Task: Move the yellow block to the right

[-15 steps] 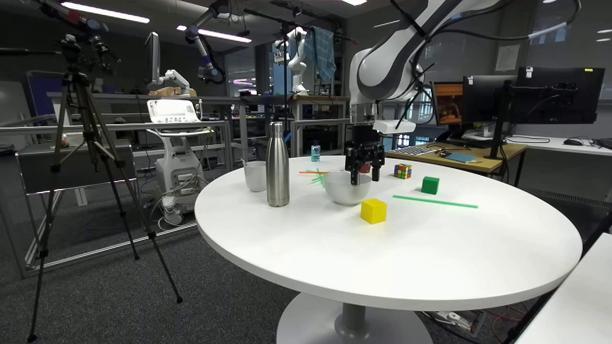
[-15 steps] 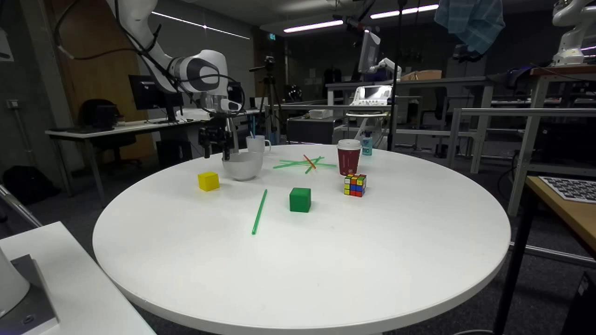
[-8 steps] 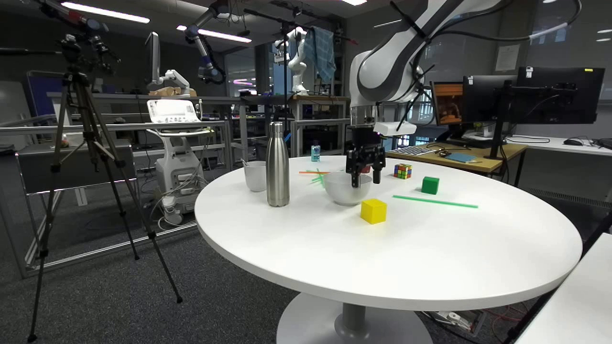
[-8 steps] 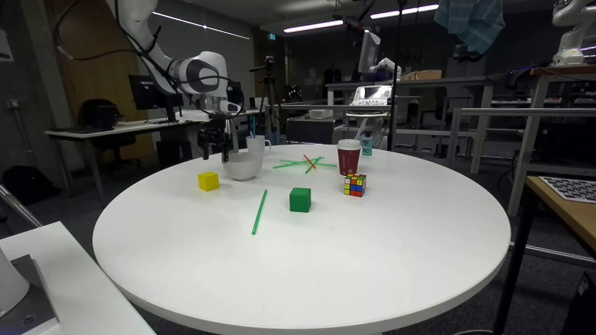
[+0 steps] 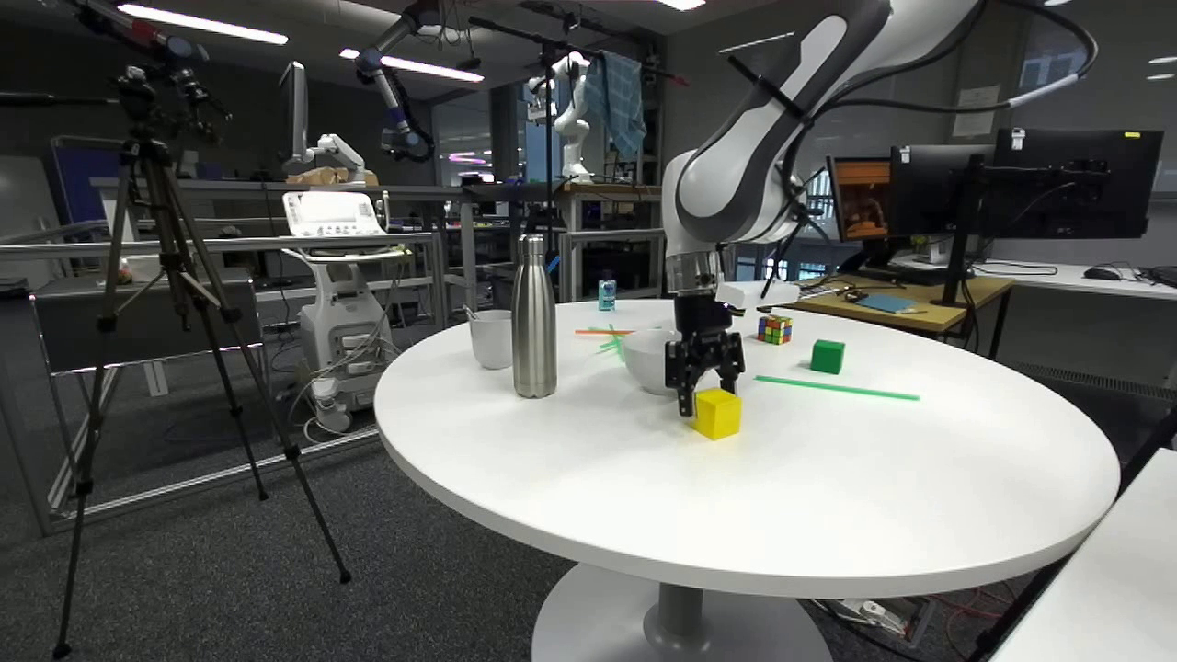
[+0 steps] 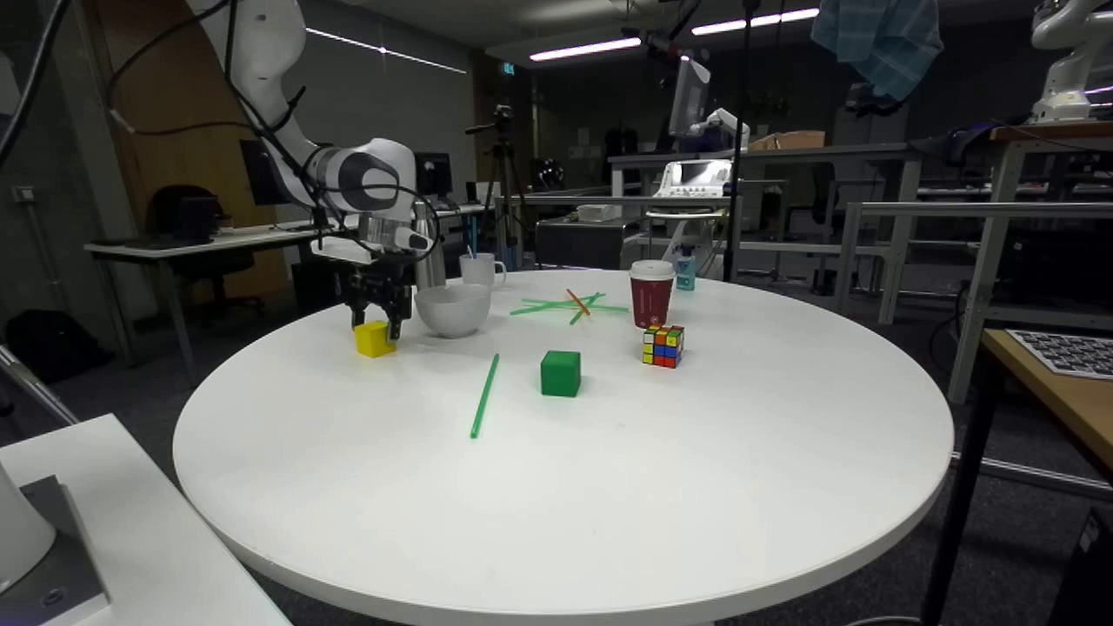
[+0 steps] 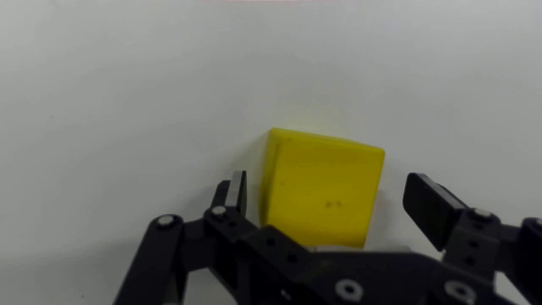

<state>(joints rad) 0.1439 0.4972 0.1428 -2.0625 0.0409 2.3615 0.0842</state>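
Note:
The yellow block (image 5: 717, 416) stands on the white table in both exterior views, in front of the white bowl (image 5: 648, 360) in one of them and left of that bowl (image 6: 453, 310) in an exterior view. My gripper (image 5: 708, 397) is lowered to the block, its fingers on either side. In the wrist view the yellow block (image 7: 322, 186) lies between the two open fingers (image 7: 326, 180), slightly turned. A narrow gap shows at the left finger and a wider one at the right. The block's near edge is hidden behind the gripper body.
A steel bottle (image 5: 534, 317) and a white mug (image 5: 492, 340) stand beyond the bowl. A green stick (image 6: 484, 396), a green block (image 6: 561, 374), a colour cube (image 6: 663, 346) and a red cup (image 6: 652, 296) stand or lie across the table. Thin sticks (image 6: 565, 304) lie behind.
My gripper has come down from above beside the bowl to around the yellow block. The block has shifted slightly, a little to the left in an exterior view.

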